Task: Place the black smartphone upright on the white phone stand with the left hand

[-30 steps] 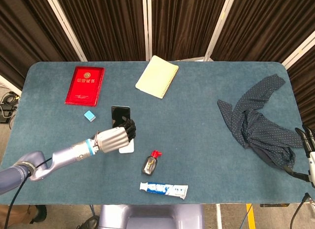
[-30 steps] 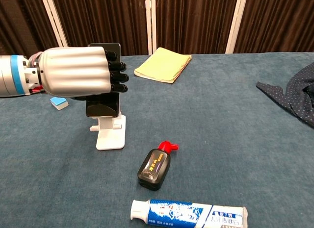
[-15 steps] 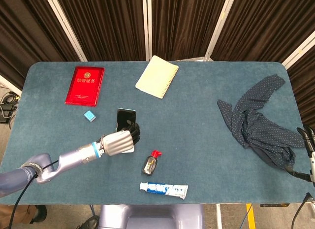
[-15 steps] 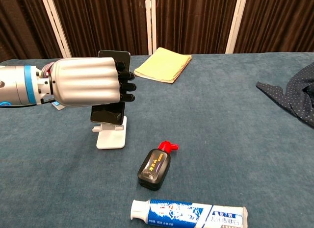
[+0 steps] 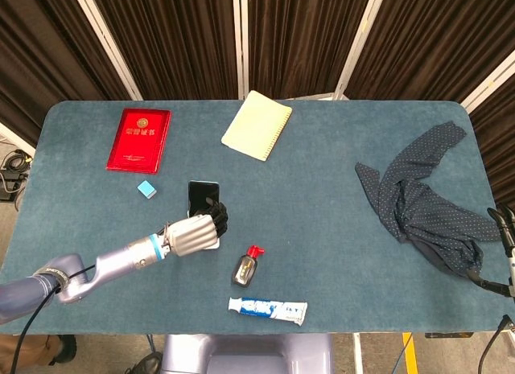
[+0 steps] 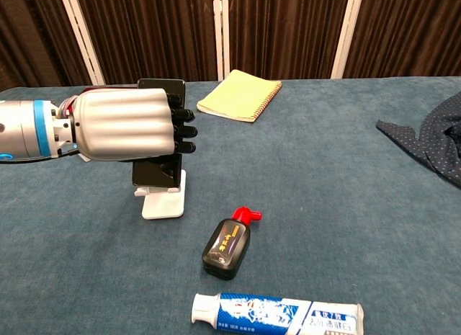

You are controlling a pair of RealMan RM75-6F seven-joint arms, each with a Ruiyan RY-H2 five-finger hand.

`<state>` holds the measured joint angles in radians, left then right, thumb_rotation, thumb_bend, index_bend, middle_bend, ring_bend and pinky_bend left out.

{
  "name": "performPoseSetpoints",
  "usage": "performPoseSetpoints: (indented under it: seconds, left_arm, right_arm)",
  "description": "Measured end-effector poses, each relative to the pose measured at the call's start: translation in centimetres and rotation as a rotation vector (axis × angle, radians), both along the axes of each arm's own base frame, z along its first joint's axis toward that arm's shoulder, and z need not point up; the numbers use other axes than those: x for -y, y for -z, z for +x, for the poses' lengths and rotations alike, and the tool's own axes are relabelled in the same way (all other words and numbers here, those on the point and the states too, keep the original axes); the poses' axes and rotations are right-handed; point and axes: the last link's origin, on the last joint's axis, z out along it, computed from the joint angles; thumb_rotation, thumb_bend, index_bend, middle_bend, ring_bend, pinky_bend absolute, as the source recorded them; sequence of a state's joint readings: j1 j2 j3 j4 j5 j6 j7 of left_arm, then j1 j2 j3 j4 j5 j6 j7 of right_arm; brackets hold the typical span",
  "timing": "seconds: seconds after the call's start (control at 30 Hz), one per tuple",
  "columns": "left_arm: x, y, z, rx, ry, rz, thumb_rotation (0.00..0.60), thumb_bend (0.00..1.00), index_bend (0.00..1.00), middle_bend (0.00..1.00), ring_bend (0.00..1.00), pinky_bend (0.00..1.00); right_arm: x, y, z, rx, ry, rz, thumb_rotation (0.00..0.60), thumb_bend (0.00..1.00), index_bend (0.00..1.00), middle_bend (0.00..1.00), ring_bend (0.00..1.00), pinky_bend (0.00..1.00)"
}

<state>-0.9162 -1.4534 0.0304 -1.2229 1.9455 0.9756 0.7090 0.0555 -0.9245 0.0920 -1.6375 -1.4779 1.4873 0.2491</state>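
1. Over the last second the left robot hand, grasping the phone, carried it right and lowered it onto the stand; seating looks nearly done.
2. Desk, left to right: one red booklet, one eraser, one notebook, one ink bottle, one toothpaste tube, one cloth.
3. Right robot hand: open and empty, above the table beside the cloth.

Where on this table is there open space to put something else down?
The widest bare stretch of table runs down the middle, between the yellow notepad and the dark cloth. It is crowded lower left: left hand holding the smartphone, ink bottle, toothpaste.
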Motion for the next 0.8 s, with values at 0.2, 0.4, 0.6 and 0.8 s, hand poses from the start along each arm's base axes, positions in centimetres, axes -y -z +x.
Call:
performPoseSetpoints:
  seconds: [0.2, 0.4, 0.6, 0.8]
  left_arm:
    - [0.05, -0.34, -0.13, 0.002, -0.006, 0.004, 0.6, 0.0, 0.36, 0.3, 0.31, 0.35]
    - [0.02, -0.51, -0.27, 0.001, -0.027, 0.007, 0.6, 0.0, 0.25, 0.19, 0.25, 0.32]
    - [0.14, -0.61, -0.36, -0.002, -0.035, 0.008, 0.6, 0.0, 0.2, 0.11, 0.21, 0.29]
    - [0.27, -0.66, -0.47, -0.001, -0.046, 0.006, 0.6, 0.0, 0.13, 0.01, 0.1, 0.14]
  right_arm:
    - [-0.01, -0.02, 0.02, 0.001, 0.001, -0.001, 0.6, 0.0, 0.0, 0.0, 0.0, 0.0]
    - [-0.03, 0.01, 0.04, 0.0, 0.001, 0.003, 0.6, 0.0, 0.0, 0.0, 0.0, 0.0]
    - [-0.04, -0.04, 0.04, 0.002, 0.002, 0.002, 0.6, 0.0, 0.0, 0.0, 0.0, 0.0]
    - [-0.05, -0.06, 0.04, 0.003, 0.002, 0.003, 0.6, 0.0, 0.0, 0.0, 0.0, 0.0]
